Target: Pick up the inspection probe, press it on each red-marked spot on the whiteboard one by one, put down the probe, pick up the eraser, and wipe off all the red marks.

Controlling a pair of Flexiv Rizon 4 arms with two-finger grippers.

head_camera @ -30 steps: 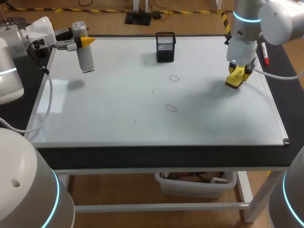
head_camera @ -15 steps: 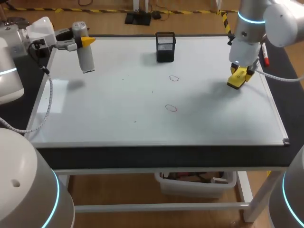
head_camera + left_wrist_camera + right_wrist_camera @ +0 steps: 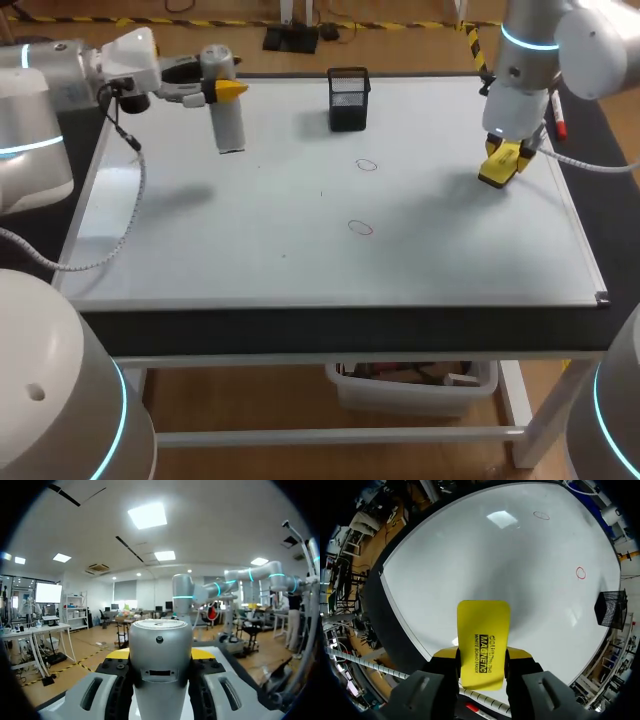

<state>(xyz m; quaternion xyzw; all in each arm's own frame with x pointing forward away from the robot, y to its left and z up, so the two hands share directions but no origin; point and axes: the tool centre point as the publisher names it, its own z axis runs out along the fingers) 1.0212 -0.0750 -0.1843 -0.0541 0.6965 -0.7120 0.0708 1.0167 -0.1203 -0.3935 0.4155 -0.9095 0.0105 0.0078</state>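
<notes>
Showing the whiteboard (image 3: pixel 200 250) from its near edge to its far one. Nearest lies the nearer red mark (image 3: pixel 361 228), a small open ring; beyond it is the farther red mark (image 3: pixel 366 165), of like form. Neither is wiped, so the erasing step is judged not begun.

Level with the farther mark but well apart to the right, the right gripper (image 3: pixel 503 152) clamps the yellow eraser (image 3: pixel 483 630) between both fingers, flat face toward the board. It does not touch the surface. Its place near the right edge probably keeps it ready while leaving the marks free for the other arm.

Farther back and to the left, the left gripper (image 3: pixel 222 88) grasps the inspection probe (image 3: pixel 229 125) from two sides near its upper end. The probe hangs upright, tip down, as pressing would require. Its shadow lies apart from it on the board, suggesting that it is raised. It is well apart from both marks.

At the far edge stands a black mesh holder (image 3: pixel 348 98), clear of both arms.
</notes>
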